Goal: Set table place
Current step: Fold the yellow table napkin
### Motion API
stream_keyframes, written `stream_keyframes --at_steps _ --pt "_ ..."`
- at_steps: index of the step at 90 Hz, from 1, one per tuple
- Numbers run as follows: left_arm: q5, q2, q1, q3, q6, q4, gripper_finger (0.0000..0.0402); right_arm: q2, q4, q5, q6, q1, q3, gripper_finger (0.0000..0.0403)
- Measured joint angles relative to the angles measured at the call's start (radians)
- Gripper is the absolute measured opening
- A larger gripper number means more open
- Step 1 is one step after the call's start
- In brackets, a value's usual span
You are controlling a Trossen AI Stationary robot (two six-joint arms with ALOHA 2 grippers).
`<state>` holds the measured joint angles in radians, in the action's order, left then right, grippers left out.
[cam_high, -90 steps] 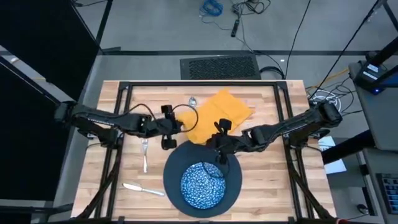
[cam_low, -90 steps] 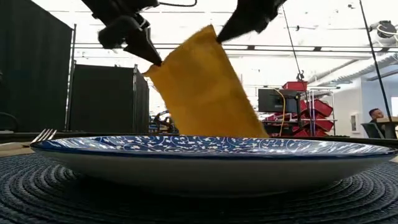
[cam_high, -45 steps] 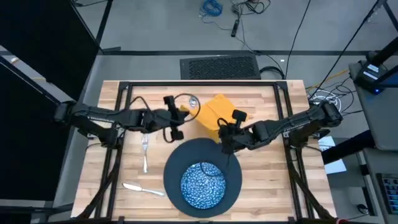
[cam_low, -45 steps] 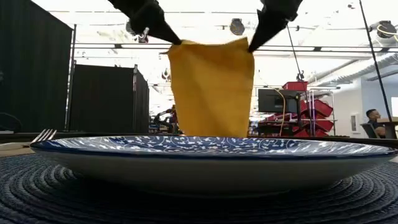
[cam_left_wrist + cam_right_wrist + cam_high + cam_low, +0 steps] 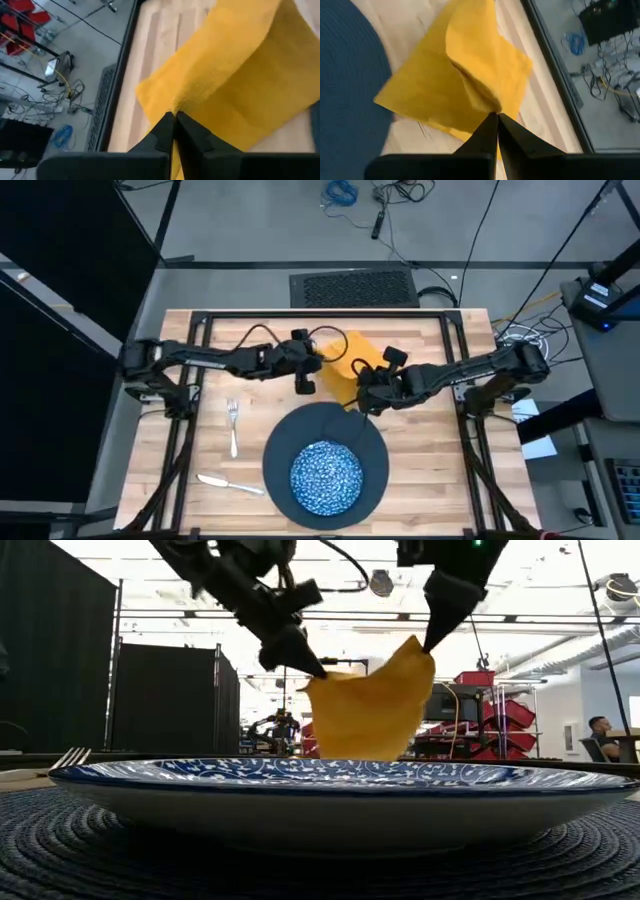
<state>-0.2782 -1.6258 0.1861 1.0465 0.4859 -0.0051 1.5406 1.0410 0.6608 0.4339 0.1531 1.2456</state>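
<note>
Both grippers pinch napkin (image 5: 342, 368); fork (image 5: 233, 427) in overhead and low views

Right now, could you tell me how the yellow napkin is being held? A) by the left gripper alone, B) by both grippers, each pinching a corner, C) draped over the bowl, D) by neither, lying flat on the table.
B: the left gripper and the right gripper are each shut on a top corner of the napkin, which hangs between them behind the plate.
</note>
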Motion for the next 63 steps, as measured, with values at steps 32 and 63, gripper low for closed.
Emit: stream_keyframes --at_steps 32,63 --pt "0.086 -0.079 0.054 0.084 0.028 -0.002 0.0 0.0 -0.117 -0.04 -0.013 -0.085 -0.137 0.0" --pt "0.153 -0.156 0.122 0.085 0.028 0.083 0.0 0.0 -0.209 -0.092 -0.025 -0.115 -0.208 0.0"
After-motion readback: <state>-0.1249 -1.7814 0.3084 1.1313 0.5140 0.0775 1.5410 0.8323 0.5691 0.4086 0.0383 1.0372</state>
